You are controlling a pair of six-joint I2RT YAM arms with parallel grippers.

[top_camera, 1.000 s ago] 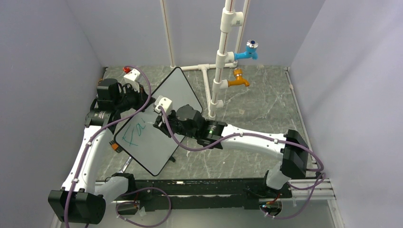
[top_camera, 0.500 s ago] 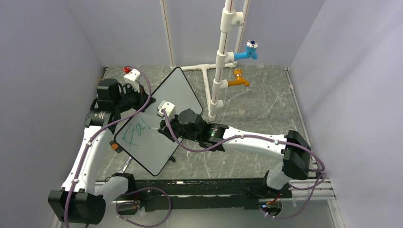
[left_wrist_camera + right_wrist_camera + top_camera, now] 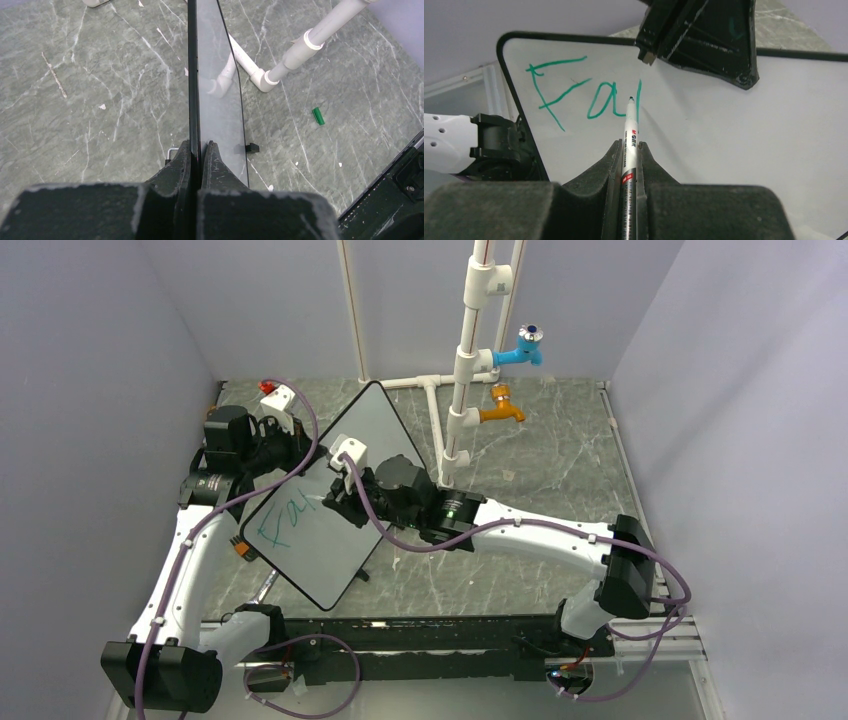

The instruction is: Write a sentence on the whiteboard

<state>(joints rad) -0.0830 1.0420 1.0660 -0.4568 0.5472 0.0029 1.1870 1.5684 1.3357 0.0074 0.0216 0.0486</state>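
Note:
The whiteboard (image 3: 330, 540) stands tilted on the table, white with a thin black rim. Green writing (image 3: 285, 520) on it reads "Fa" plus one upright stroke (image 3: 574, 100). My left gripper (image 3: 285, 445) is shut on the board's far edge (image 3: 194, 75), which shows edge-on in the left wrist view. My right gripper (image 3: 335, 502) is shut on a white marker (image 3: 630, 145). The marker's tip (image 3: 631, 99) rests at the board beside the upright stroke.
A white pipe stand (image 3: 462, 370) with a blue tap (image 3: 525, 345) and an orange tap (image 3: 500, 410) rises at the back. A green marker cap (image 3: 318, 115) lies on the marble table (image 3: 550, 470). Purple walls close in both sides.
My right gripper moved the marker slightly up and along the board, adding an upright green stroke after "Fa". The left gripper and board stayed still.

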